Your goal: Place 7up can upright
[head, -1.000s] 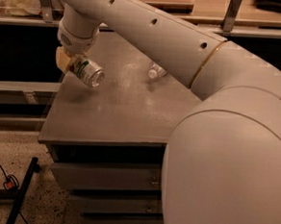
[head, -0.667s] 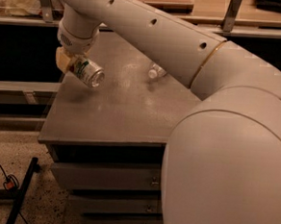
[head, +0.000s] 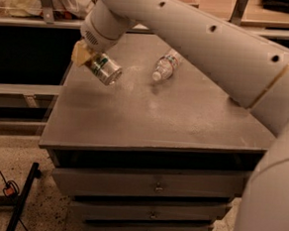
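Bench [head: 149, 123], far-left corner: hand [head: 92, 59] grips can [head: 108, 71] above it, long axis tilted, free end pointing near-right and downward.

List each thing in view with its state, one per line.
7up can: tilted, gripped in the hand, not upright.
hand: over the cabinet top's left rear, shut on the can.
plastic bottle: lying on its side, capped.
drawers: closed.

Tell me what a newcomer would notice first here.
The big white arm stretches from the right across the top. Its gripper, over the left rear of the grey table, grips a tilted silver-and-green can. A clear plastic bottle lies on its side farther back, near the middle.
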Robot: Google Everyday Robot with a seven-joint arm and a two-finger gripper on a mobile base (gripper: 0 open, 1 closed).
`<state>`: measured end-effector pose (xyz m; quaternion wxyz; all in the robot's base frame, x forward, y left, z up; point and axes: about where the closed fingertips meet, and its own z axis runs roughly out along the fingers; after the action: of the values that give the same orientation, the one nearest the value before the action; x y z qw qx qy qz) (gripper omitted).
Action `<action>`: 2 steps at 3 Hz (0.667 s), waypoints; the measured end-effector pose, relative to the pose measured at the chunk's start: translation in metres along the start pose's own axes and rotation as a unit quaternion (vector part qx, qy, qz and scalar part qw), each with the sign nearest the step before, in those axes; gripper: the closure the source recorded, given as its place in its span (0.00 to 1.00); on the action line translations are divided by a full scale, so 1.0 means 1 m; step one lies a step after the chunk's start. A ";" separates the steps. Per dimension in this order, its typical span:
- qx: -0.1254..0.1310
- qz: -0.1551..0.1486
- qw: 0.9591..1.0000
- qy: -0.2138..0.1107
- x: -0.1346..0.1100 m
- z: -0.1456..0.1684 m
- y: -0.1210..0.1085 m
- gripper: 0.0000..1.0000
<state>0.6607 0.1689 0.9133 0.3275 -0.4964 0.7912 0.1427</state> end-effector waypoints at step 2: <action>-0.042 0.022 0.981 -0.188 0.004 -0.039 -0.024 1.00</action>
<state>0.6659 0.1339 0.9418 0.4457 -0.4563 0.7198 0.2740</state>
